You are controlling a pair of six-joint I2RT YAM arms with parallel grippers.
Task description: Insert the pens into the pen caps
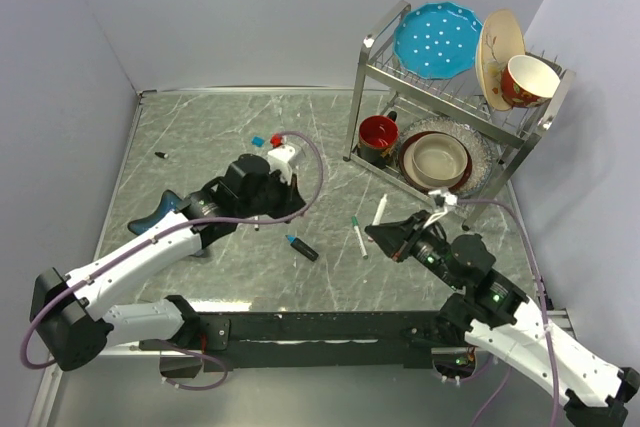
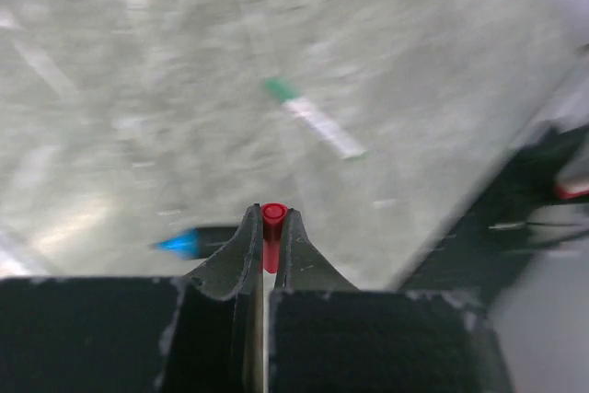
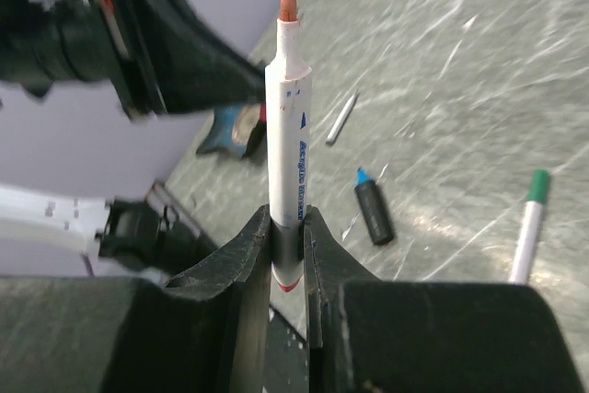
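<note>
Nearest the bases, the right arm reaches in low from the near right corner, with its wrist turned toward the table centre. The right jaws are narrow and clamp the red-tipped marker at its tail end. The barrel stands out beyond them, bare tip leading, aimed up and toward the back of the table.

We judge this marker light and stiff, with a smooth barrel. Held this far back, the tip can swing, or the barrel can slide backward under an end push. A hold nearer mid-barrel would be firmer.

Just beyond, on the table, lie the green-tipped marker and the blue-tipped marker, apart from each other. A third thin marker lies near the left arm.

Further out, the left arm stretches diagonally from the near left corner to mid-table. The left jaws are closed on the red cap, pinching it at their very tips with its open mouth facing outward. We judge the cap very light, hollow and slick. It can tilt or pop out if the marker meets it off-axis.

Farthest out, the blue cap rests on the table beyond the left wrist, and the black cap lies well to the left.
</note>
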